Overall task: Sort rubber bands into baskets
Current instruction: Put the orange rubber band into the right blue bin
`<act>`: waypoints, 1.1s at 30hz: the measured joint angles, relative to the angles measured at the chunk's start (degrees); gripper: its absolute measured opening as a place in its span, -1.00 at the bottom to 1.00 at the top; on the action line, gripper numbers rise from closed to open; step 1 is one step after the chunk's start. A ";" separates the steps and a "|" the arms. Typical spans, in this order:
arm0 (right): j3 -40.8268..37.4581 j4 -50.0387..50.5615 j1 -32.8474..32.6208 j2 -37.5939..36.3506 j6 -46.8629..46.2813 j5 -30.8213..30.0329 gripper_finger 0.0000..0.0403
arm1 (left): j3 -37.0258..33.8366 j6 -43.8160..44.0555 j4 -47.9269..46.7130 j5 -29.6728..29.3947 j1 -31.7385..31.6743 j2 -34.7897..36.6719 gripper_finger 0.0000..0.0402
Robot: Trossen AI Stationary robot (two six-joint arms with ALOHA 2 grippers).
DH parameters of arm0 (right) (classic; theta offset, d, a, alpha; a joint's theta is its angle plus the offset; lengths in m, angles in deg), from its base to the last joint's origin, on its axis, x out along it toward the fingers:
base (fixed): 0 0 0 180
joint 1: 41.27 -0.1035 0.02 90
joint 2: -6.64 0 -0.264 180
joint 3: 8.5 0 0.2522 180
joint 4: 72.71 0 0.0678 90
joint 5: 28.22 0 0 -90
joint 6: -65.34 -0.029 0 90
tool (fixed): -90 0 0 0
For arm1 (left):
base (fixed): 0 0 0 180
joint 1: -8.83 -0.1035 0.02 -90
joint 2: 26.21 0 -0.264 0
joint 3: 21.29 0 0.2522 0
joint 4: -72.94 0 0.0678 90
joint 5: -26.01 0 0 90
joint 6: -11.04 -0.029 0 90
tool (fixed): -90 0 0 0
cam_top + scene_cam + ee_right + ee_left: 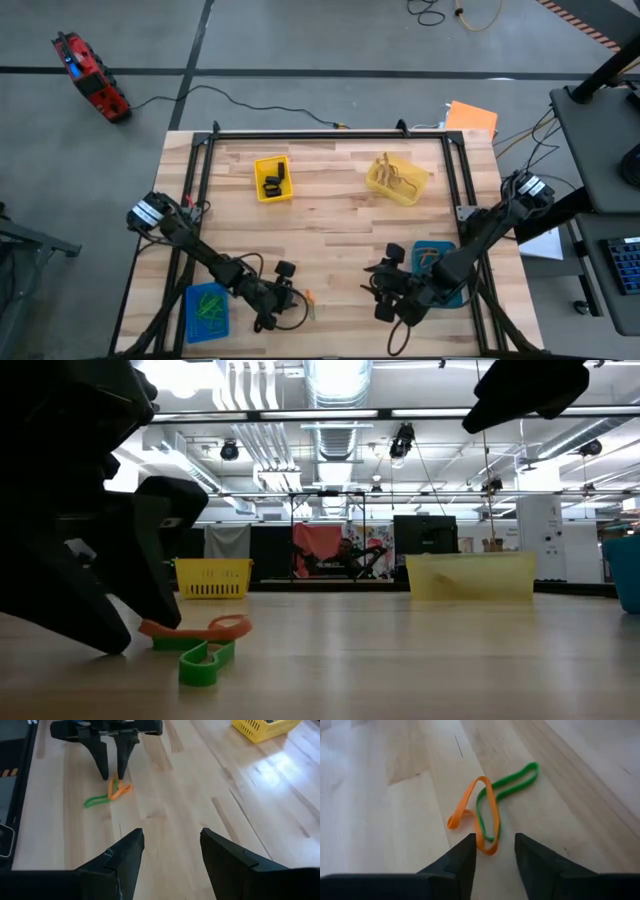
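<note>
Wooden table [330, 215]: orange rubber band [475, 815] and green rubber band [507, 790] are straddled by the parted left gripper [495, 851]; right gripper [170, 850] is held apart nearby.

Bright even overhead light w/ glare from ceiling lamps [338, 380], soft shadows, near silhouettes blurred in low view.

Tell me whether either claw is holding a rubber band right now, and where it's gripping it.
Nothing is held. The left claw is open, its fingertips straddling one end of the orange rubber band on the table. The right claw is open and empty.
</note>
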 joint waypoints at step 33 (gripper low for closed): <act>0.02 -20.05 4.38 9.89 16.04 -7.50 -0.05 | -3.98 -6.50 -6.48 -9.74 -1.63 19.37 -1.00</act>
